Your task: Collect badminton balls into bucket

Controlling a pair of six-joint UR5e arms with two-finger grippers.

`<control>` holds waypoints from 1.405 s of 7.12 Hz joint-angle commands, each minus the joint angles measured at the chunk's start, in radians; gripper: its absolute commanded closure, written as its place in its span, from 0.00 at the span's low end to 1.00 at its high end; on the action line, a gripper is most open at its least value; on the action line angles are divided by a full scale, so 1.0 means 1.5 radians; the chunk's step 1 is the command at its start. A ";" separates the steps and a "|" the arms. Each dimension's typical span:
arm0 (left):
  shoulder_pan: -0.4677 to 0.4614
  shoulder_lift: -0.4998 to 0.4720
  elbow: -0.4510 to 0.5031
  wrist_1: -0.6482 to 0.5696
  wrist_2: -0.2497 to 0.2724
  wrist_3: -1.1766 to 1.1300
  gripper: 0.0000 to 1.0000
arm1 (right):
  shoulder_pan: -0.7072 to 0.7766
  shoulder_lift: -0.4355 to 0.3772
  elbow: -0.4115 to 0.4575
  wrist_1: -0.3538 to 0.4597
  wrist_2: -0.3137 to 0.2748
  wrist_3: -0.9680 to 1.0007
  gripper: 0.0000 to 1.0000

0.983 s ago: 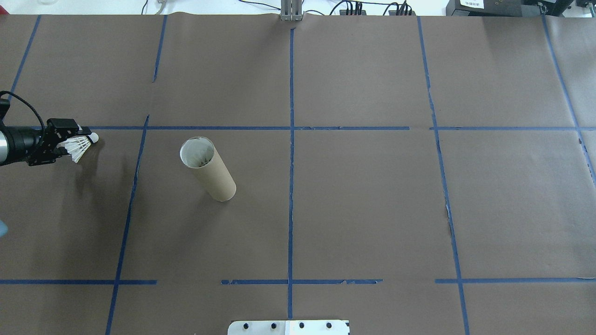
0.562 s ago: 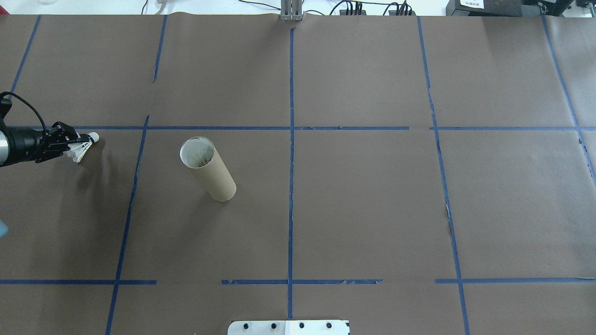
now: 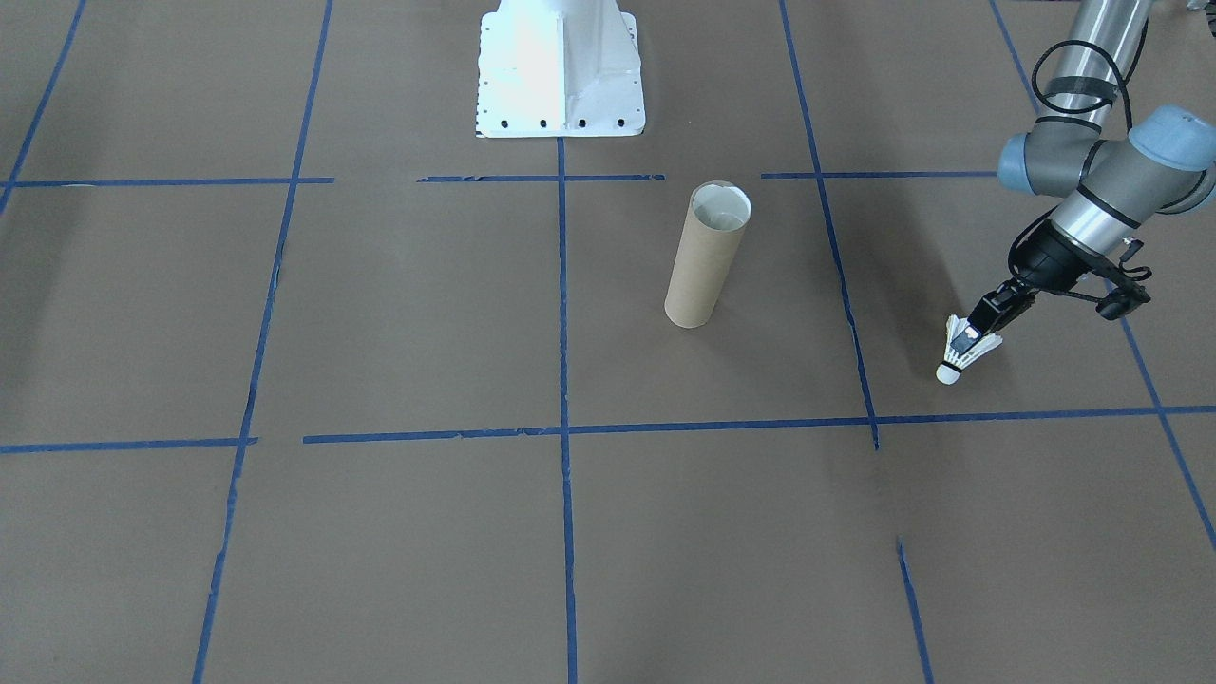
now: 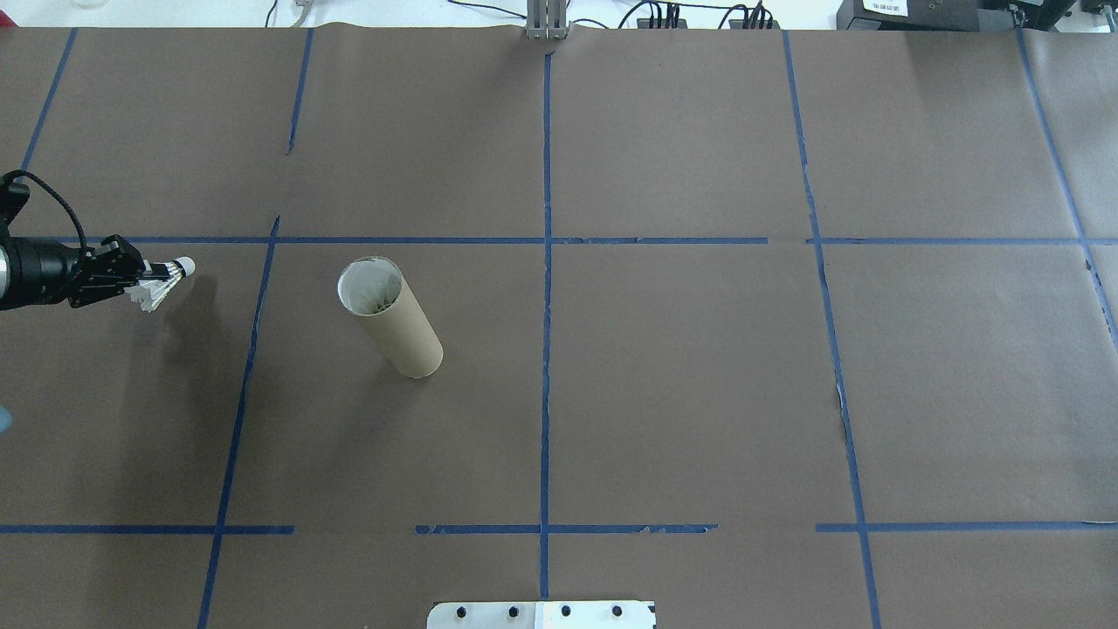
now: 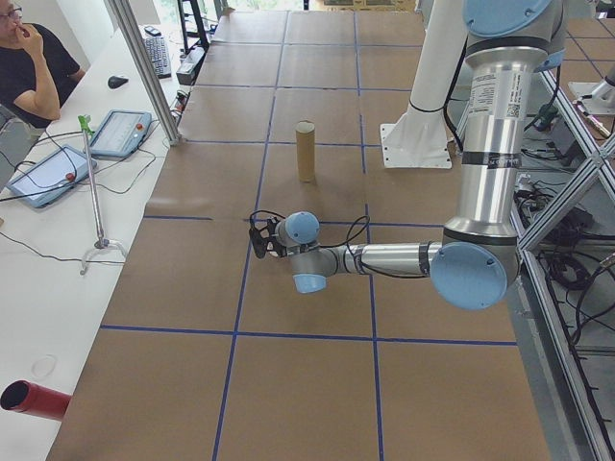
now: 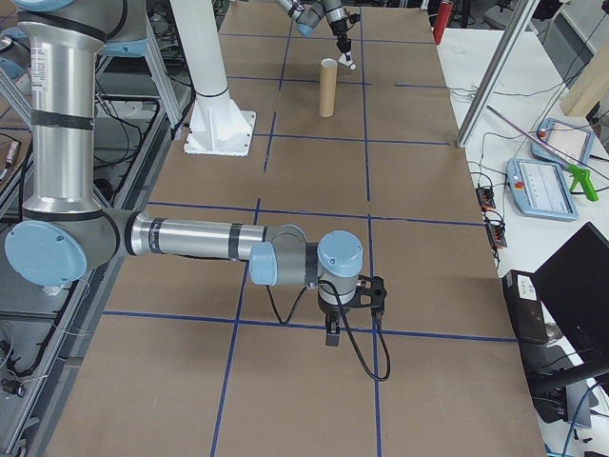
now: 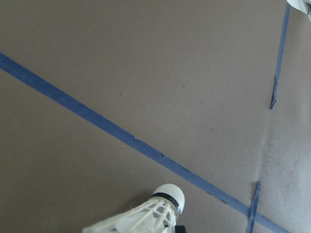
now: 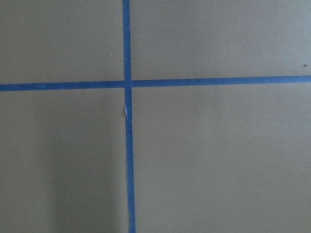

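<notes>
My left hand (image 3: pixel 981 320) is closed tight on the birdie (image 3: pixel 961 350). Next I must carry it over the tall tube (image 3: pixel 706 254) and drop it in.

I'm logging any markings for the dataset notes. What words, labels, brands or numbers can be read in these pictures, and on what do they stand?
None can be read.
Left arm: a white sticker with dark print in the exterior left view, too small to read.
Black box at the far table edge: a white label, too blurred to read.
Tablets on the side bench: screens too small to read.
Cardboard tube and shuttlecock: no print visible.
</notes>
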 commanded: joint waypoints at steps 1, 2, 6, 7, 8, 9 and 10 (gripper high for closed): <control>-0.069 -0.023 -0.061 0.093 -0.118 0.001 1.00 | 0.000 0.000 0.000 0.000 0.000 0.000 0.00; -0.085 -0.023 -0.116 0.159 -0.150 0.002 1.00 | 0.000 0.000 0.000 0.000 0.000 0.001 0.00; -0.119 -0.073 -0.396 0.568 -0.211 0.132 1.00 | 0.000 0.000 0.000 0.000 0.000 0.000 0.00; -0.147 -0.127 -0.447 0.688 -0.211 0.172 1.00 | 0.000 0.000 0.000 0.000 0.000 0.000 0.00; -0.156 -0.165 -0.516 0.832 -0.209 0.236 1.00 | 0.000 0.000 0.000 0.000 0.000 0.000 0.00; -0.157 -0.227 -0.558 0.970 -0.207 0.294 1.00 | 0.000 0.000 0.000 0.000 0.000 0.000 0.00; -0.152 -0.297 -0.575 1.082 -0.193 0.334 1.00 | 0.000 0.000 0.000 0.000 0.000 0.000 0.00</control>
